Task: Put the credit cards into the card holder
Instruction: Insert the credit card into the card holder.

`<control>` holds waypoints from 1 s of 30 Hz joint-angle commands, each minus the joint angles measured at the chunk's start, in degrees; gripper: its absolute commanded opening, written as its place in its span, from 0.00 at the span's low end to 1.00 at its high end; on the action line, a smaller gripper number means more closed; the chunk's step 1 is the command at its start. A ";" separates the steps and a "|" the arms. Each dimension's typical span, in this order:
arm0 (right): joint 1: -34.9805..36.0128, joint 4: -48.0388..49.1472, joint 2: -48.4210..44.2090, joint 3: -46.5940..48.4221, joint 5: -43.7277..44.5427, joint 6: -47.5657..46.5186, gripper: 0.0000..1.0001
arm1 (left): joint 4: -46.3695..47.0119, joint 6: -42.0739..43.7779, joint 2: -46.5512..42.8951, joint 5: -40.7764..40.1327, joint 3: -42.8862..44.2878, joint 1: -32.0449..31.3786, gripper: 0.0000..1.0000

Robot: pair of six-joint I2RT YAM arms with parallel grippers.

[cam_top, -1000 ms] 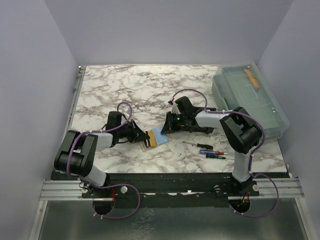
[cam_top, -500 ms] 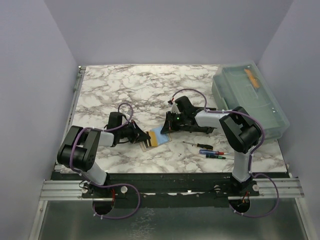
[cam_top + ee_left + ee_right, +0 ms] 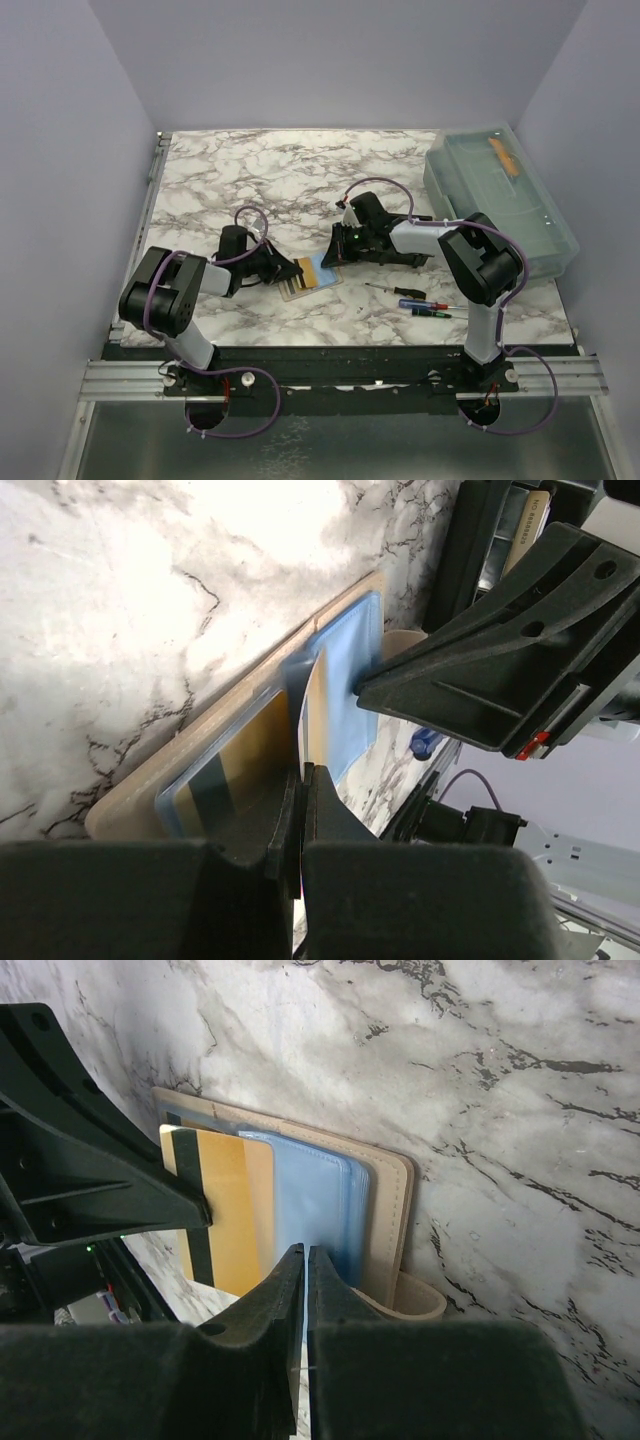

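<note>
Card holder [image 3: 328,270] lying open near the front middle of the table [image 3: 250,180], card [image 3: 312,276] on it, left gripper [image 3: 291,270] at its left edge, right gripper [image 3: 333,258] at its far right corner, screwdrivers [image 3: 422,301] to its right, bin [image 3: 500,205] along the table's right edge.

Top camera high, downward; 2 wrist cameras close, opposed, sharing card holder [image 3: 392,1220]

Gold dark-striped card [image 3: 228,1210], blue sleeve [image 3: 312,1210], beige holder [image 3: 388,1222], grey-veined white table [image 3: 500,1110].
</note>
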 commanded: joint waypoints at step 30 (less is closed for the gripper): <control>-0.11 -8.11 -0.92 -0.03 6.00 -5.07 0.21 | -5.24 -1.12 2.28 -14.15 3.23 -11.55 0.30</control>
